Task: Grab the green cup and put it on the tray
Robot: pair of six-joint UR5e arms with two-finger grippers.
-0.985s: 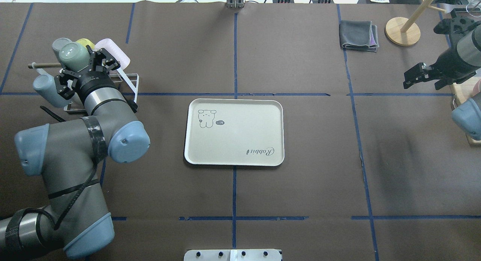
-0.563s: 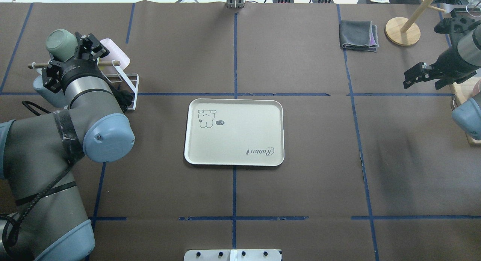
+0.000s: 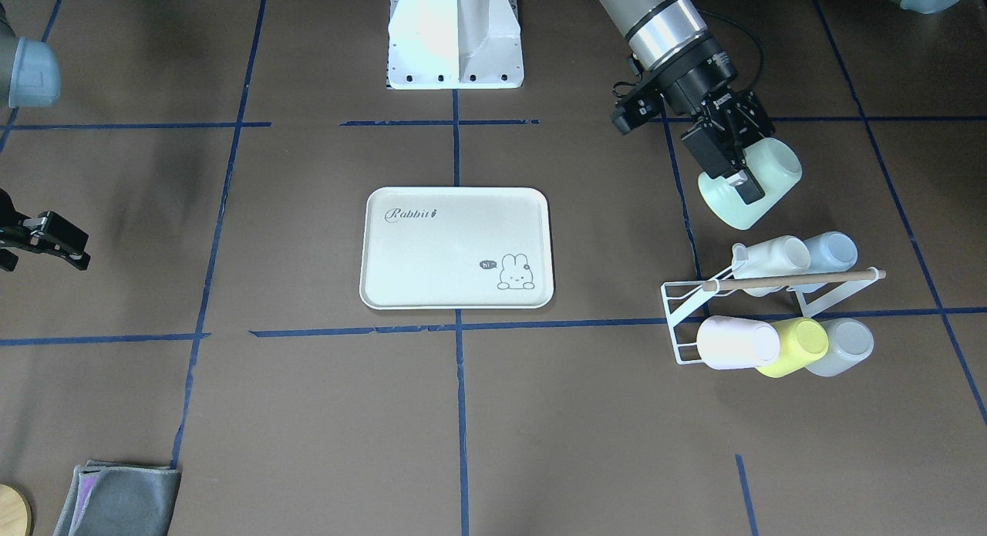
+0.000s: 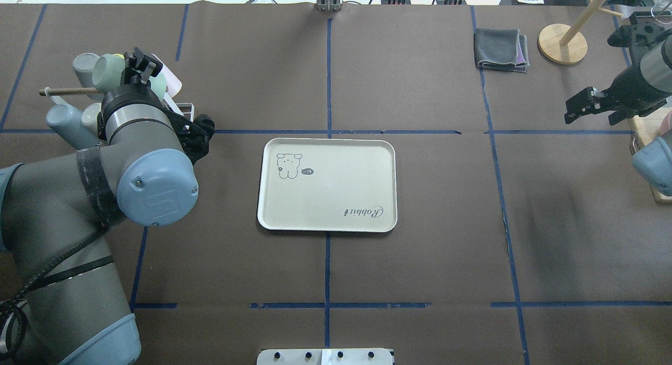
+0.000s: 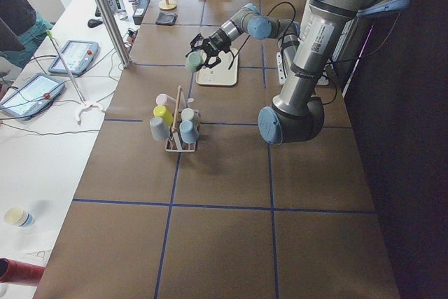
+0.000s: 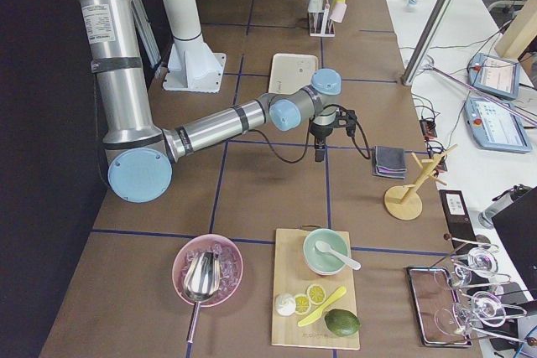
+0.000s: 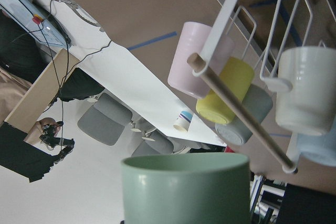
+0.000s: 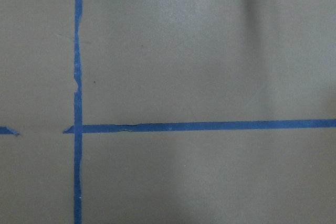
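The green cup (image 3: 759, 183) is off the table, held on its side in the left gripper (image 3: 742, 183) near the table's end on the robot's left. It hangs on the robot's side of the wire rack (image 3: 794, 280), clear of the rack's wooden bar. One dark finger (image 3: 732, 170) lies across the cup's wall and the other is hidden behind it, so the jaws are clamped on the cup's middle. In the overhead view the cup (image 4: 107, 71) shows on both sides of the gripper (image 4: 137, 72). The left wrist camera sees its pale rim (image 7: 186, 187) filling the lower part of the picture, with the rack's cups beyond.

A moment earlier, seen from overhead, the cup stood with its round end turned up at the camera, closer to the left end. Now the wrist has rolled, the cup lies sideways, and the arm has drawn it a little toward the table's centre.

The tray (image 3: 447, 251) lies flat at the middle of the table, well apart from the cup, and has not moved. A pink cup (image 3: 736, 342), a yellow cup (image 3: 794, 347) and a pale blue cup (image 3: 831, 251) hang on the rack.

The right gripper (image 4: 590, 108) hovers near the table's right end, where it was before, with its jaws apart and gripping nothing.
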